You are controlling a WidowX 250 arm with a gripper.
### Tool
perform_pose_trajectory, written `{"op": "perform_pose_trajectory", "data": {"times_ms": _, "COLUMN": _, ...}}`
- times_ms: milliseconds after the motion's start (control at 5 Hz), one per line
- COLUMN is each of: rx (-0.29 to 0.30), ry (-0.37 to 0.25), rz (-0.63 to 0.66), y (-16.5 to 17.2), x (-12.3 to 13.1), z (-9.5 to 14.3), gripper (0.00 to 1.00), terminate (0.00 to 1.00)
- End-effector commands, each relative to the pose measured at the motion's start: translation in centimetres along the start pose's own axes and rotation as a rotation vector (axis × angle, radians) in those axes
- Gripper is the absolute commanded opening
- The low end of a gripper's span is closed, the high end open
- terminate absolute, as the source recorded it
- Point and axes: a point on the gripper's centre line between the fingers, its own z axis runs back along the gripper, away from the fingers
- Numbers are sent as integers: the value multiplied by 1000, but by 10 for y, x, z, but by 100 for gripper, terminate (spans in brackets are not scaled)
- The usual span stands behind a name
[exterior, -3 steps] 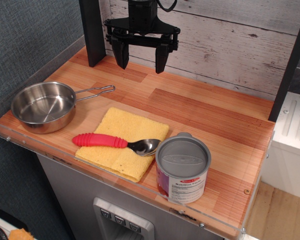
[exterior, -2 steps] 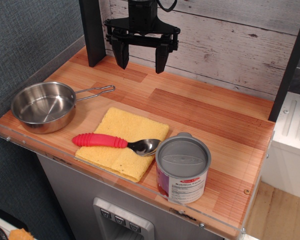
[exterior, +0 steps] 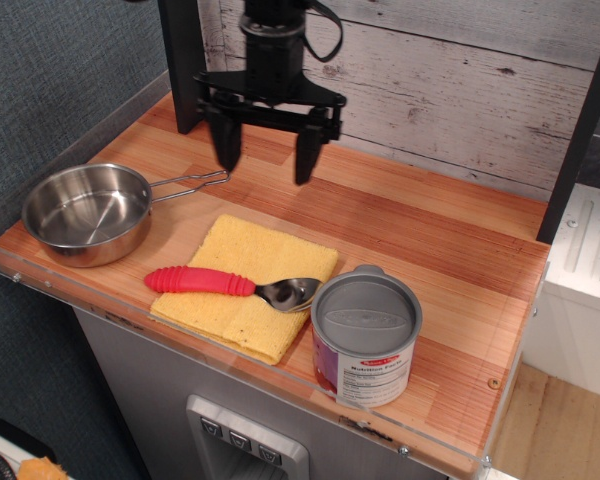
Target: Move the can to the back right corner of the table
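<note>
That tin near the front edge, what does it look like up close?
The can is short and round, metal by the look of it, with a grey ridged top and a maroon-and-white label carrying small print. It stands upright on the table near the front right. A spoon bowl lies just beside it; contact is unclear. Nothing grips it.

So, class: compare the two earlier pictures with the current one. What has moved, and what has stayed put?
Only the gripper moved: it came down and forward from the back wall, a little to the left in the picture, jaws open and holding nothing. The can, spoon, yellow cloth and pan lie on the table as they did before.
</note>
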Motion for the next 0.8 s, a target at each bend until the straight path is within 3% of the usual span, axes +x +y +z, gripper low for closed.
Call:
{"op": "perform_pose_trajectory", "data": {"times_ms": 0, "rx": 21, "ry": -36, "rz": -60, "y": 11, "x": -39, "z": 26, "gripper": 100, "terminate": 0}}
{"op": "perform_pose_trajectory", "data": {"times_ms": 400, "rx": -10, "ry": 15, "rz": -173, "y": 10, "x": -110, "z": 22, "gripper": 100, "terminate": 0}}
{"op": "perform_pose_trajectory", "data": {"times_ms": 600, "rx": 4, "ry": 24, "rz": -236, "y": 0, "x": -143, "z": 16, "gripper": 100, "terminate": 0}}
